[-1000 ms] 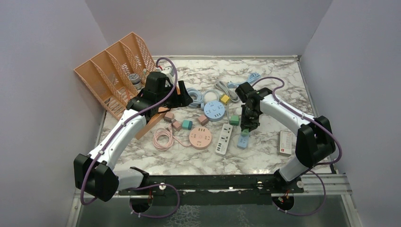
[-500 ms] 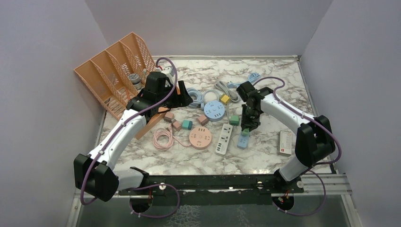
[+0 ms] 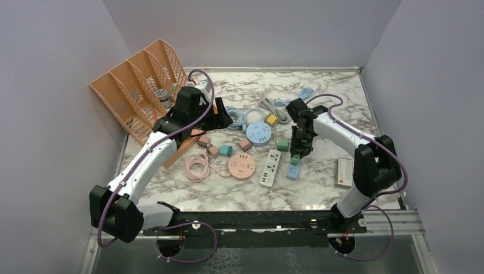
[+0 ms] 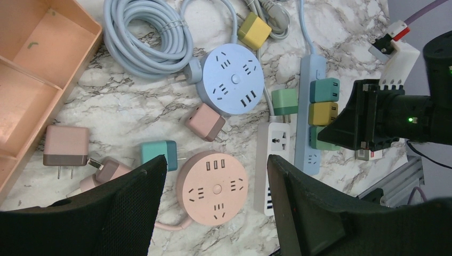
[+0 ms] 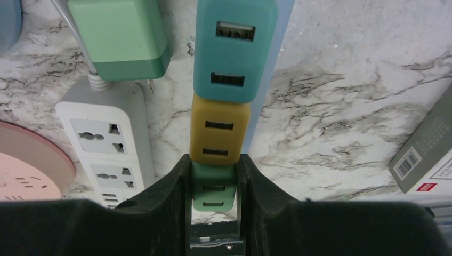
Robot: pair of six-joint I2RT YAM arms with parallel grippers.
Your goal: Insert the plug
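Note:
A light blue power strip point(image 5: 272, 80) lies on the marble table with three plugs in a row on it: teal point(image 5: 234, 50), yellow point(image 5: 219, 133) and green point(image 5: 214, 186). My right gripper point(image 5: 213, 170) is shut on the green plug, one finger on each side of it, directly over the strip's near end point(image 3: 293, 170). In the top view the right gripper point(image 3: 296, 153) points straight down there. My left gripper point(image 4: 216, 170) hangs open above a pink round socket point(image 4: 212, 189), holding nothing. In the top view the left gripper point(image 3: 220, 120) is left of centre.
A white power strip point(image 3: 270, 167) lies just left of the blue one. A blue round socket point(image 3: 258, 133), coiled cables point(image 3: 235, 117) and loose adapters point(image 3: 226, 150) fill the middle. An orange file rack point(image 3: 134, 85) stands back left, and a small white box point(image 3: 344, 172) lies right.
The right arm's elbow has swung slightly inward while its gripper stays on the green plug over the blue strip. The left arm has not moved.

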